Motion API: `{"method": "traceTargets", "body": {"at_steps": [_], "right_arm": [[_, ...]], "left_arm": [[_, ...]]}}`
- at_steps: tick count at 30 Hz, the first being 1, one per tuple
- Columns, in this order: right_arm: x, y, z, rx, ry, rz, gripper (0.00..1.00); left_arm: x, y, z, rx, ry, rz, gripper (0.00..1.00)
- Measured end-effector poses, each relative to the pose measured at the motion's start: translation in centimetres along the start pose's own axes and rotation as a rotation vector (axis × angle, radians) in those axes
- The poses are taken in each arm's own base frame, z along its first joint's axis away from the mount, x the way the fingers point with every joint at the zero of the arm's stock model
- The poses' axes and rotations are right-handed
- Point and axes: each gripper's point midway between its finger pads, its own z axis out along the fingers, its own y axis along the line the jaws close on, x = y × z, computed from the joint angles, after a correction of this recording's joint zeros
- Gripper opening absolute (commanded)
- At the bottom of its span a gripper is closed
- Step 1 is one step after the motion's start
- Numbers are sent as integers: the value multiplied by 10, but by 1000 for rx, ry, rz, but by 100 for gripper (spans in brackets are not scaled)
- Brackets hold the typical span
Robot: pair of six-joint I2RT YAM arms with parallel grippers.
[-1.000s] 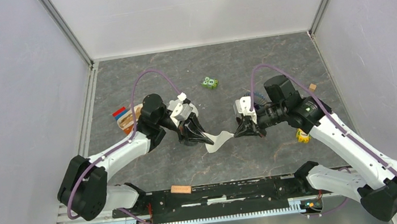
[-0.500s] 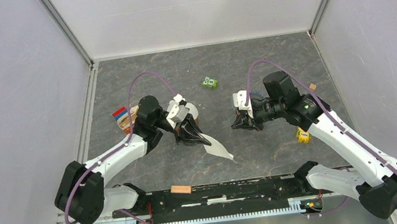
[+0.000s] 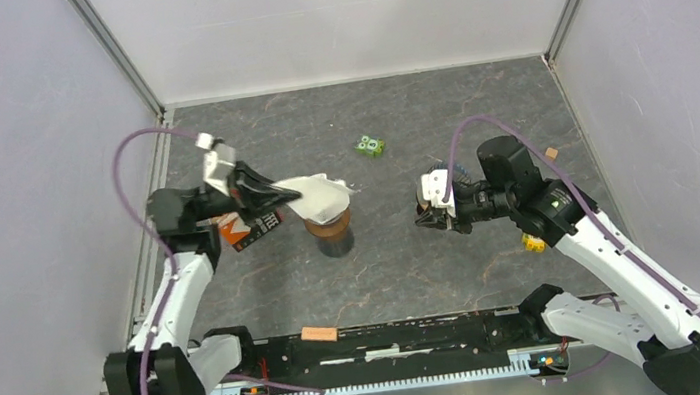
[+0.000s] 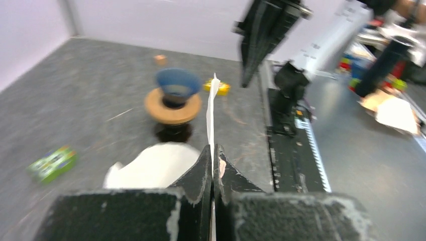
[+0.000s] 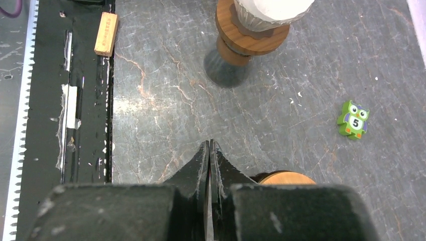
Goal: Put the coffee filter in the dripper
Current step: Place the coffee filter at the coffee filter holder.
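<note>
Pinching filter [image 3: 323, 197] over dripper [image 3: 330, 230] w/ L hand [image 3: 293, 196], owl block [image 3: 370, 145] well apart

The white paper coffee filter [image 3: 324, 197] is held over the top of the brown wood-collared dripper [image 3: 330, 230] at mid-worktop [image 3: 406, 276]. The green owl block [image 3: 370, 145] is set behind it, to the right. The pale wooden block [image 3: 319, 334] is laid before it on the black rail [image 3: 423, 335].
</note>
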Motion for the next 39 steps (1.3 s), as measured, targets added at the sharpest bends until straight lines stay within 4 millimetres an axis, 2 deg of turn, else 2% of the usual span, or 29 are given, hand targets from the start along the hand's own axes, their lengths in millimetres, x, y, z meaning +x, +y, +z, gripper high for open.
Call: {"method": "traceTargets", "body": {"at_steps": [6,10,15,17,20,28,35,37,39], "right_arm": [[6,2,3,-6,7,12,5],[5,1,3,-2,3,10,5],[14,5,5,-8,13,22,4],[16,5,6,-9,15,25,4],[21,7,7,-12,21,33,3],[26,9,8,-14,29,43,2],[31,5,13,-24,37,71,1],[33,5,14,-25,41,80,1],[33,5,14,-24,40,83,1]], "left_arm": [[-43,37,-79,-317,-21,-1,2],[-58,52,-126,-469,-7,21,2],[-50,78,-179,-607,-21,-2,2],[-41,84,-189,-626,-28,-24,2],[-28,86,-192,-624,-25,-47,2],[-21,90,-196,-620,-42,-112,2],[-39,78,-184,-631,-106,-212,2],[-50,82,-184,-650,-153,-254,2],[-64,96,-184,-682,-202,-286,2]]}}
